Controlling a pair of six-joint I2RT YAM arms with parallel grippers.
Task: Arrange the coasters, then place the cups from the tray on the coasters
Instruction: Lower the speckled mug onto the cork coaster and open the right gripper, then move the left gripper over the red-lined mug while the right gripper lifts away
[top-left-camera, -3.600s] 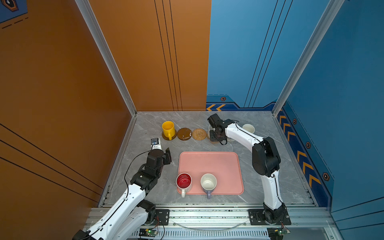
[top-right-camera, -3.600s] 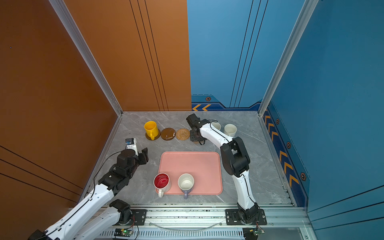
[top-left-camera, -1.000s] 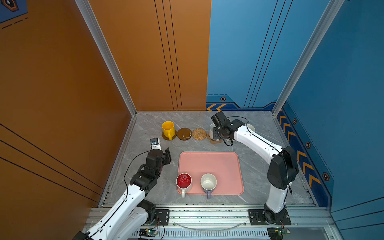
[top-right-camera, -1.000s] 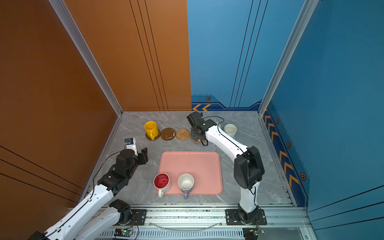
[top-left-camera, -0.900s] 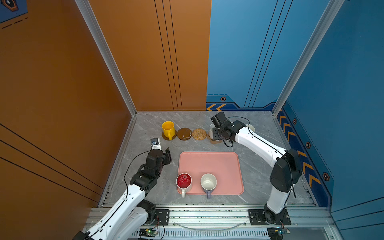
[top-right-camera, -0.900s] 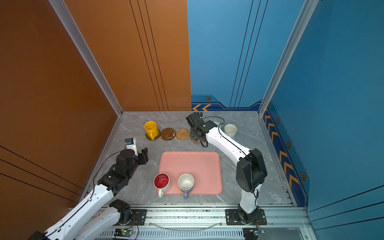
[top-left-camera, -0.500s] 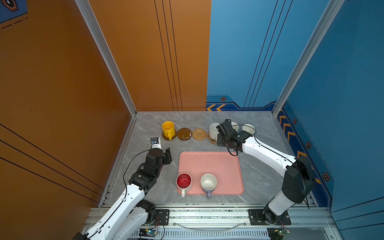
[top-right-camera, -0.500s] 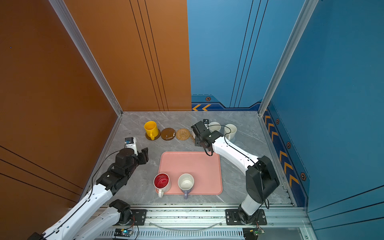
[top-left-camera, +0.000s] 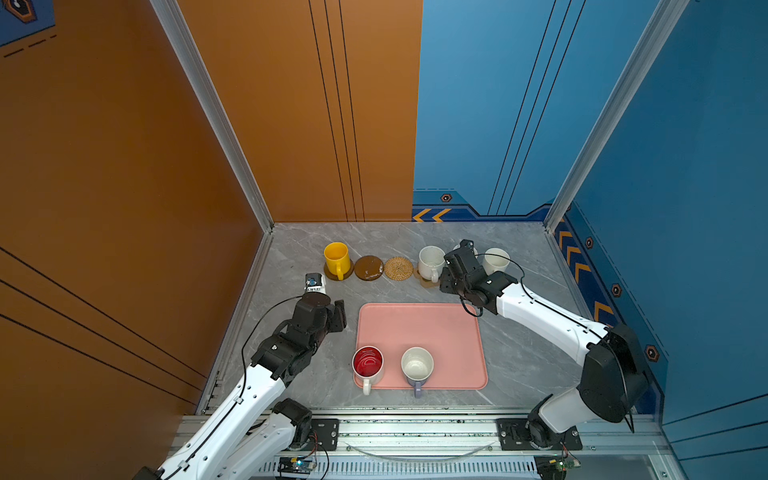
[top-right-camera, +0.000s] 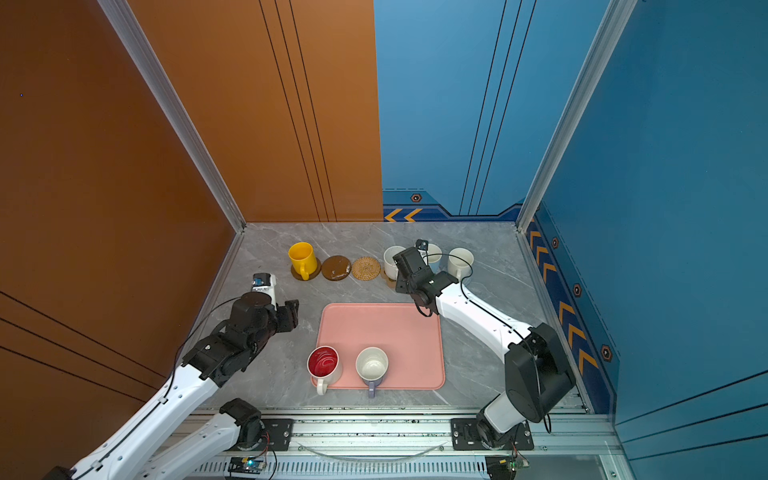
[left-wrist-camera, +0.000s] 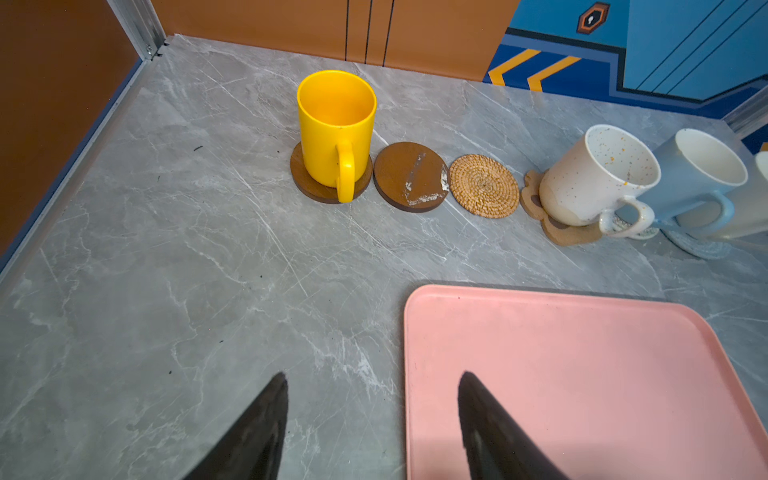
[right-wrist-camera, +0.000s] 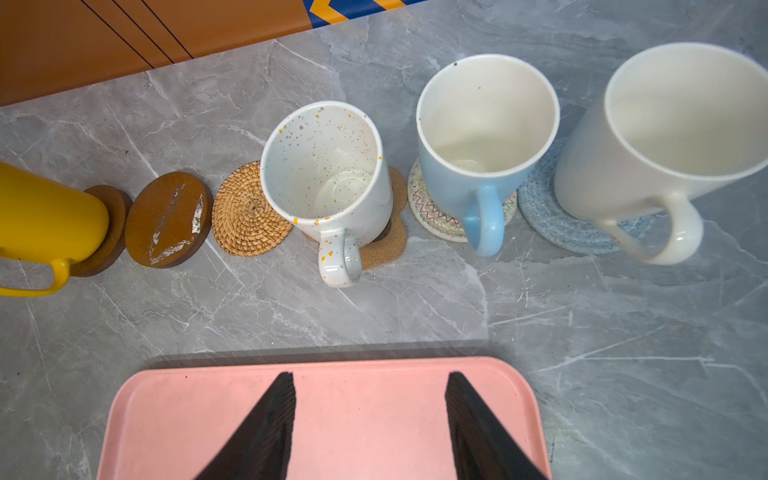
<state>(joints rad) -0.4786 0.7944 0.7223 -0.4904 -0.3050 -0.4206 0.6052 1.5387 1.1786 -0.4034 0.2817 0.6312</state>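
Note:
Along the back runs a row: a yellow cup (top-left-camera: 336, 257) on a dark brown coaster, a bare dark brown disc (top-left-camera: 368, 268), a tan woven coaster (top-left-camera: 398, 268), a speckled cup (right-wrist-camera: 328, 174) on the paw coaster (right-wrist-camera: 384, 249), a light blue cup (right-wrist-camera: 484, 137) on the cream coaster (right-wrist-camera: 432, 212), and a plain white cup (right-wrist-camera: 681, 120) on the blue woven coaster (right-wrist-camera: 552, 224). The pink tray (top-left-camera: 419, 324) holds a red-inside cup (top-left-camera: 367, 362) and a lavender cup (top-left-camera: 417, 365). My right gripper (right-wrist-camera: 370, 374) hangs open and empty over the tray's far edge. My left gripper (left-wrist-camera: 373, 374) is open at the tray's left edge.
Orange walls stand at the left and back, blue walls at the right. A metal rail (top-left-camera: 415, 428) runs along the table's front edge. The right arm's cable loops near the plain white cup.
The right gripper has drawn back from the speckled cup toward the tray, leaving that cup standing on the paw coaster. The left arm has barely moved.

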